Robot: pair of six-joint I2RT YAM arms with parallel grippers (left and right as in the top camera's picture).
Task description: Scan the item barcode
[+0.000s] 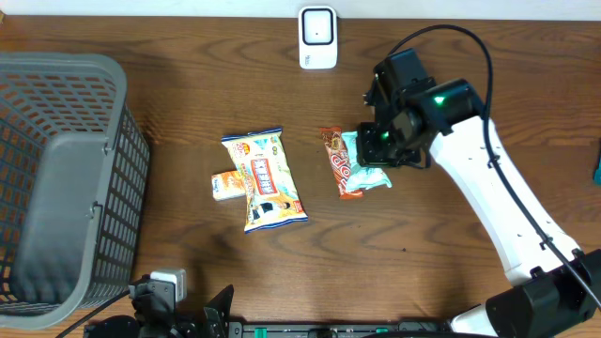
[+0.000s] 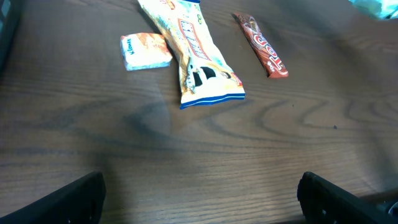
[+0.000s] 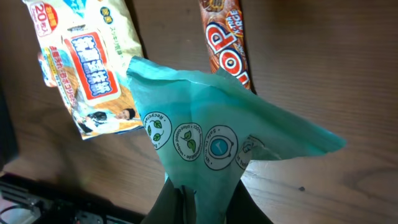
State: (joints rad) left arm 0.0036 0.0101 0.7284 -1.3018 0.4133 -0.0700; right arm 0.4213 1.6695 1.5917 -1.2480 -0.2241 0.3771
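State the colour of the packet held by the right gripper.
The packet is teal, with a row of round printed symbols; best seen in the right wrist view.

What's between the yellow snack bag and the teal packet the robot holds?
The brown candy bar lies between the yellow snack bag and the teal packet; the overhead view shows it.

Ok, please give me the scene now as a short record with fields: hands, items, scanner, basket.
right hand: shut on the teal packet, next to the chocolate bar
left hand: open, holding nothing
scanner: white, at the far edge of the table, apart from the teal packet
also lying there: yellow snack bag, a small packet beside it
basket: grey, on the left side
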